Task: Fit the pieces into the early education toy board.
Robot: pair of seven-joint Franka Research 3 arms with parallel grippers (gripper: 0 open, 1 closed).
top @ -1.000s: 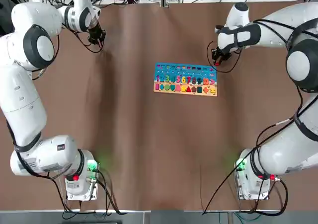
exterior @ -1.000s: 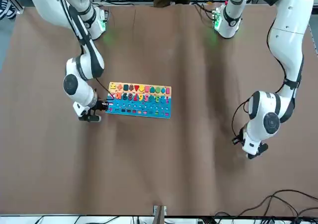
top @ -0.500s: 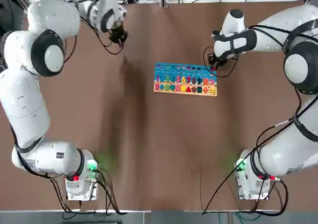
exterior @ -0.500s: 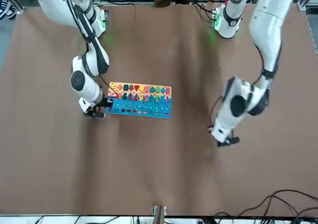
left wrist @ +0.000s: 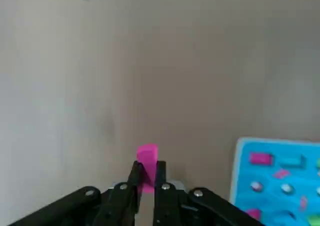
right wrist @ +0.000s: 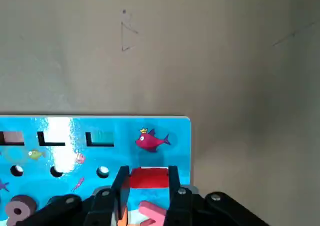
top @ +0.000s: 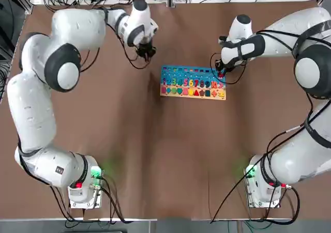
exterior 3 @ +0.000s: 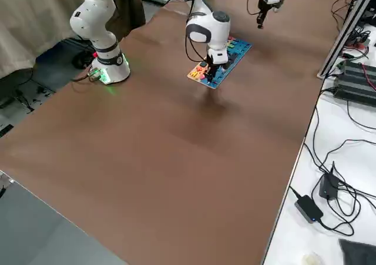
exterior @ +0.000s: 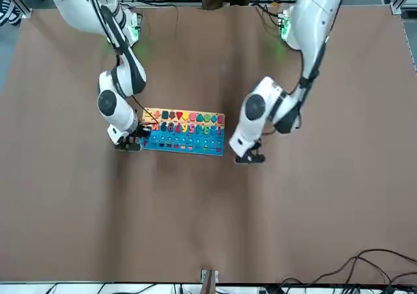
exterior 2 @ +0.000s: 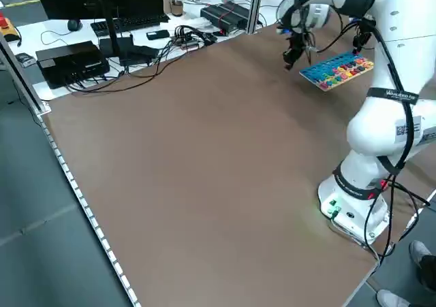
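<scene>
While the left gripper (left wrist: 146,178) carries its pink piece (left wrist: 147,161) toward the early education toy board (top: 192,82), I keep both sets of fingers clamped. The left fingers (left wrist: 161,173) are closed on the lower half of the pink piece, whose upper half stands clear beyond the fingertips. The board's blue corner lies off to one side of these fingers, apart from them, with bare bench (left wrist: 150,60) directly beyond the tips.

The right gripper (right wrist: 146,183) is at the board's opposite end, its fingers (right wrist: 173,178) closed on a red piece (right wrist: 148,178) directly over the blue row near the printed fish (right wrist: 151,140). I cannot tell whether the red piece is already seated or only resting on the surface.

Procedure as I judge it:
1. Bring the left fingers over the board's near end before descending, and match the pink piece to an empty recess of the same outline.
2. Keep the piece square to the recess; its exposed tip should enter first.
3. Lower gently. The board is light and unclamped, so any sideways push may slide it and disturb the red piece.
4. Release only once the piece sits flush.
</scene>
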